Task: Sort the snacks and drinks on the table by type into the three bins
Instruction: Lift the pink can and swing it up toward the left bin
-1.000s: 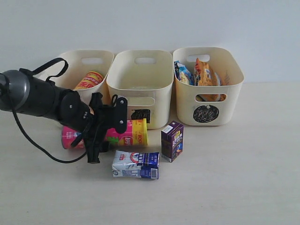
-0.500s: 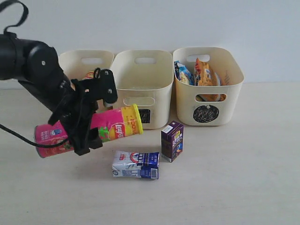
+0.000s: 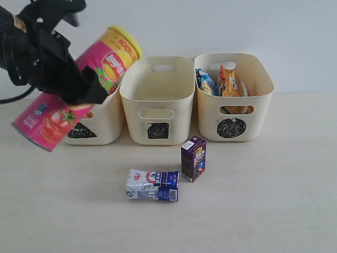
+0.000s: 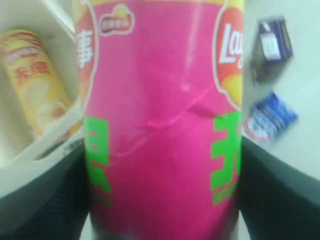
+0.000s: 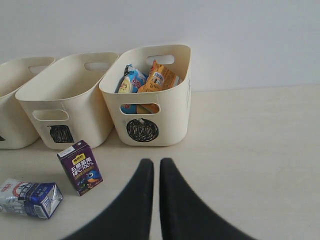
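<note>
My left gripper [image 3: 83,87] is shut on the pink chip tube [image 3: 79,87], which hangs tilted in the air, its yellow lid up, in front of the left bin [image 3: 108,120] with the triangle mark. In the left wrist view the pink tube [image 4: 160,125] fills the space between the fingers [image 4: 280,200], and the yellow tube [image 4: 37,85] lies in that bin. The purple carton [image 3: 193,158] stands on the table and the white and blue carton [image 3: 152,185] lies flat. My right gripper [image 5: 156,167] is shut and empty above the table.
The middle bin [image 3: 158,100] with the square mark looks empty. The right bin [image 3: 234,100] with the circle mark holds the orange bag [image 5: 160,80] and the blue-white bag [image 5: 127,80]. A pale wall stands right behind the bins.
The left gripper has lifted the pink tube from the table up and back to the left, tilting its lid end upward above the left bin's front. The cartons have not moved.
</note>
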Available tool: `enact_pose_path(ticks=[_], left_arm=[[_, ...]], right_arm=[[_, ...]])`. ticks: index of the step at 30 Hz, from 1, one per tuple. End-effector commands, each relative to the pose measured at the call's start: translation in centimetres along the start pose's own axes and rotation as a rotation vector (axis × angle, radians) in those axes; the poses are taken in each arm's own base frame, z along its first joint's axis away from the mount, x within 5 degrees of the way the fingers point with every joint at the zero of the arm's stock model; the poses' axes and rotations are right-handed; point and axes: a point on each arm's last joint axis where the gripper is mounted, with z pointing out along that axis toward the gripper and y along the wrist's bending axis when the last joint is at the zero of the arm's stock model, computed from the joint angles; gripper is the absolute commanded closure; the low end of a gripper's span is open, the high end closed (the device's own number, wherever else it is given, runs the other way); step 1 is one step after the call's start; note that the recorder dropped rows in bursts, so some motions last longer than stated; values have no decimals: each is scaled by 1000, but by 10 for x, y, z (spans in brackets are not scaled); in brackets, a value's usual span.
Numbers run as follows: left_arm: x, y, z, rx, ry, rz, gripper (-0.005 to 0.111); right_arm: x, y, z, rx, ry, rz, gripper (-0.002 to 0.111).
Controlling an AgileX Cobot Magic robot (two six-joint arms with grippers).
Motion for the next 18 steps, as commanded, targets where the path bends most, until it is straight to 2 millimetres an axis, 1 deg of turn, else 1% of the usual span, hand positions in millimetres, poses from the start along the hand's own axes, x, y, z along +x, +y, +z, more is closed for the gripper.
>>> enact_pose_path(ticks=[1, 5, 7, 10, 12, 14, 18], left_arm=[[-14, 25, -18, -136, -214, -214, 102], [-18, 53, -28, -205, -366, -376, 102], [-21, 69, -29, -235, -432, -441, 102], [-28, 90, -28, -278, -551, -468, 102], [-32, 100, -19, -285, -613, -493, 102], [-35, 105, -9, -285, -642, -505, 102], [-38, 113, 23, -288, -718, -491, 102]], right_arm=[[2, -1, 1, 5, 9, -2, 106], [2, 0, 1, 3, 10, 3, 106], [2, 0, 1, 3, 10, 5, 106], [2, 0, 1, 3, 10, 5, 106], [2, 0, 1, 3, 10, 5, 106], [2, 0, 1, 3, 10, 5, 106], [2, 0, 1, 3, 10, 5, 106]])
